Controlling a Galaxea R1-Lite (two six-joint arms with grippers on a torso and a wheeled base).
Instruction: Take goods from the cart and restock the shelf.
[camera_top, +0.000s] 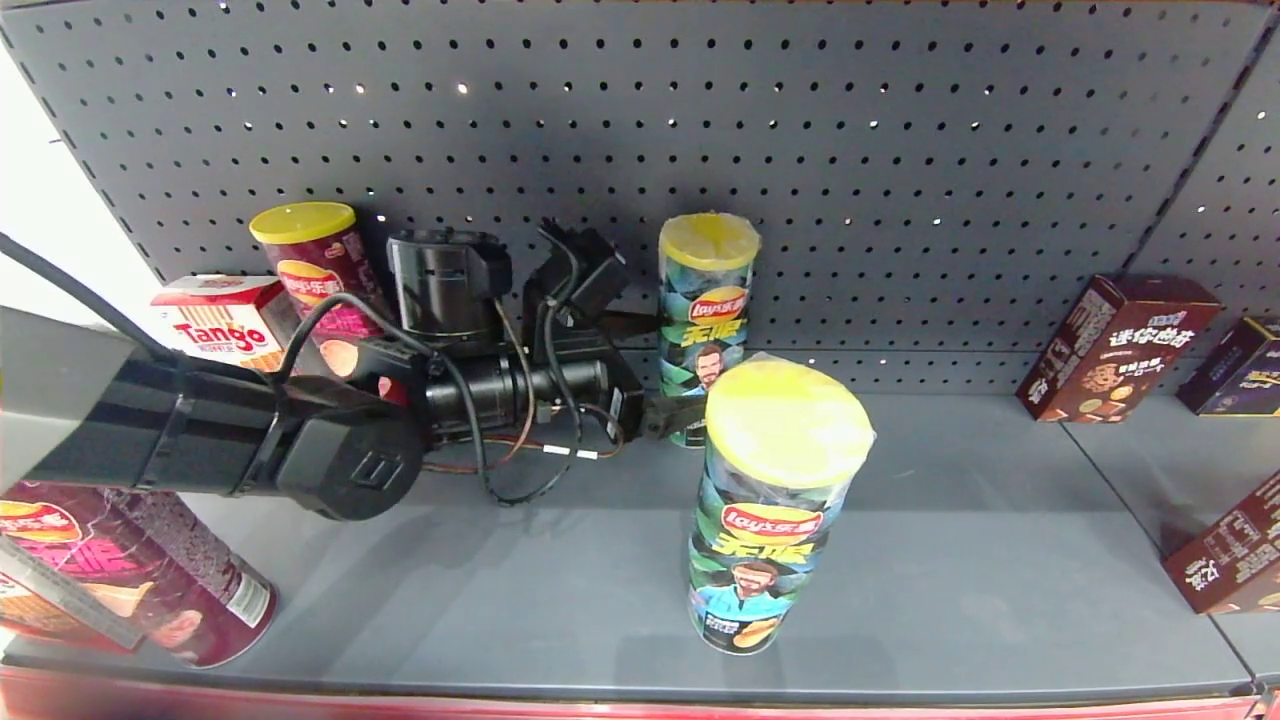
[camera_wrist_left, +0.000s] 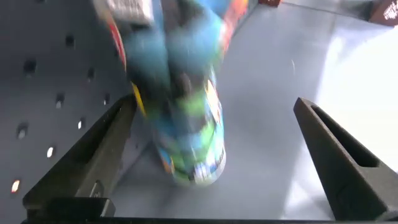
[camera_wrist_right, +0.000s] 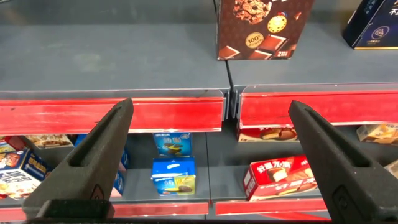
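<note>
Seemingly matte grey shelf (camera_top: 950, 560), pegboard (camera_top: 800, 120) behind.

Grey shelf (camera_top: 950, 560) — teal cans (camera_top: 770, 500) upright, maroon can (camera_top: 150, 570) on its side, brown boxes (camera_top: 1115, 350)

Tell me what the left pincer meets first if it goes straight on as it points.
The rear blue-green chip can, standing by the pegboard; it sits right ahead of the open left pincer, seemingly between its fingers.
</note>
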